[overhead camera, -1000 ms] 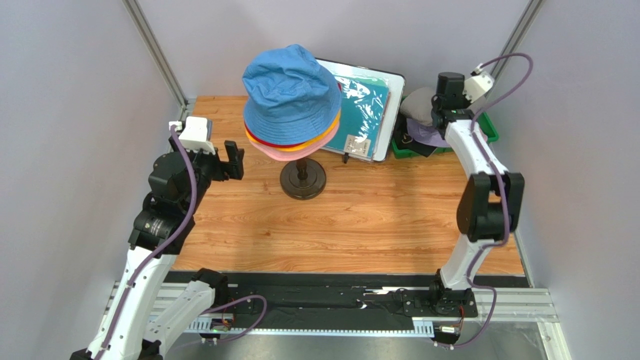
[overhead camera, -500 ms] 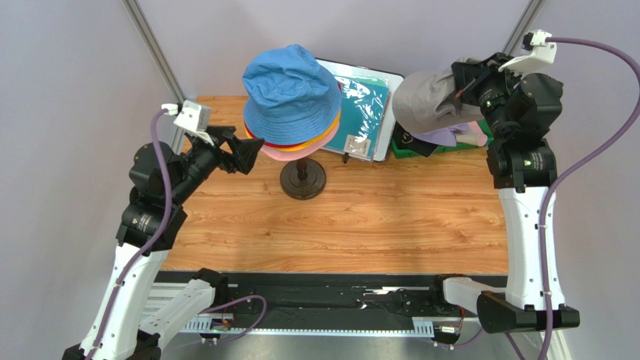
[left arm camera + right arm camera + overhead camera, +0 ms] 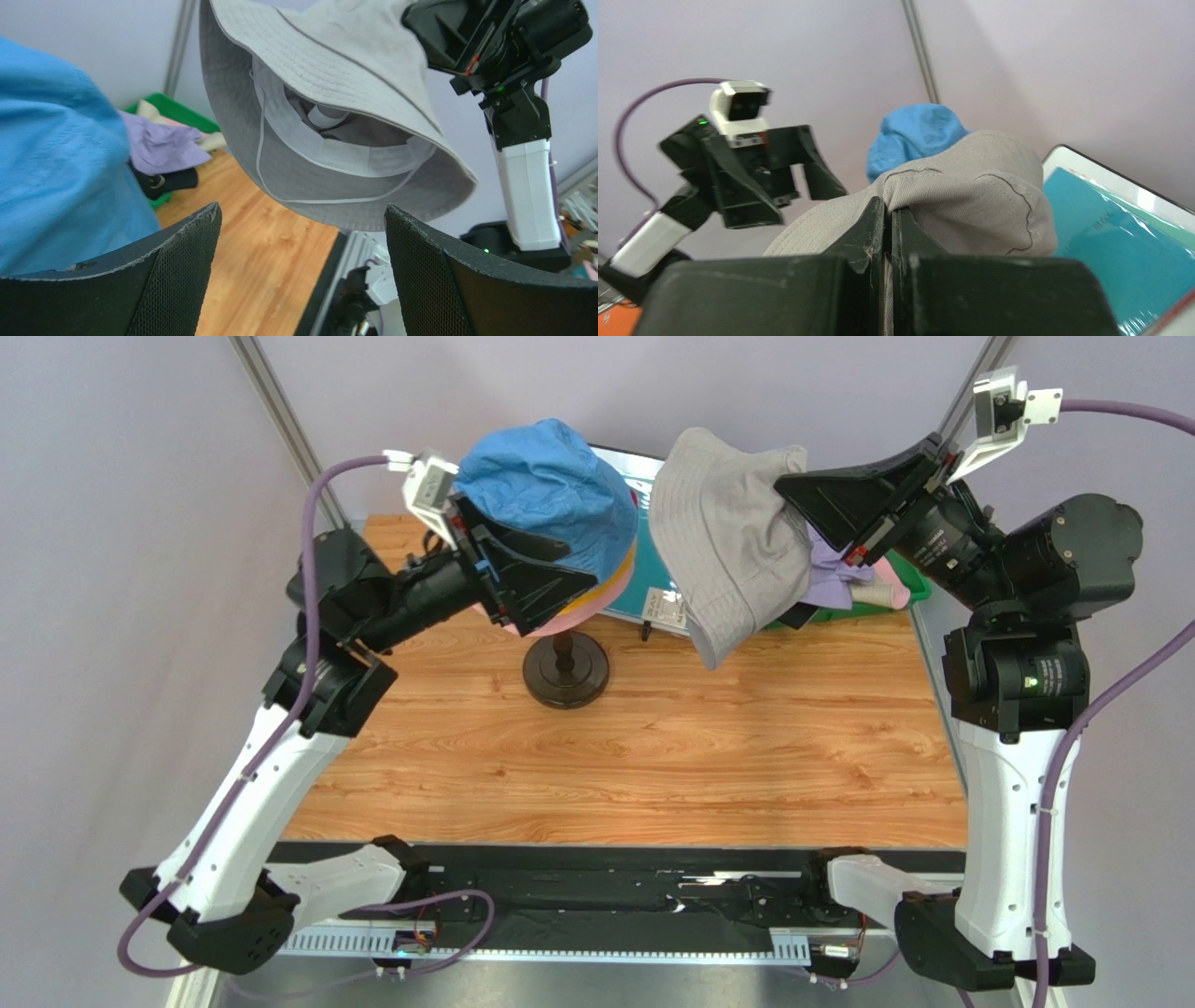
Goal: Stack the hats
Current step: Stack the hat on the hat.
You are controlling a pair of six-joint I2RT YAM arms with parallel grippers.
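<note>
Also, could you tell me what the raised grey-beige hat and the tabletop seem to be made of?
The grey-beige hat: soft woven cloth, probably cotton, matte; stitched rows ring the brim and it droops. The tabletop: wood or wood-look laminate, faint sheen; grain lines run across it.

Carries beige hat (image 3: 723, 546) from upper right toward upper centre in right gripper (image 3: 788, 485); raises left gripper (image 3: 550, 588) beside blue hat (image 3: 540, 476).
</note>
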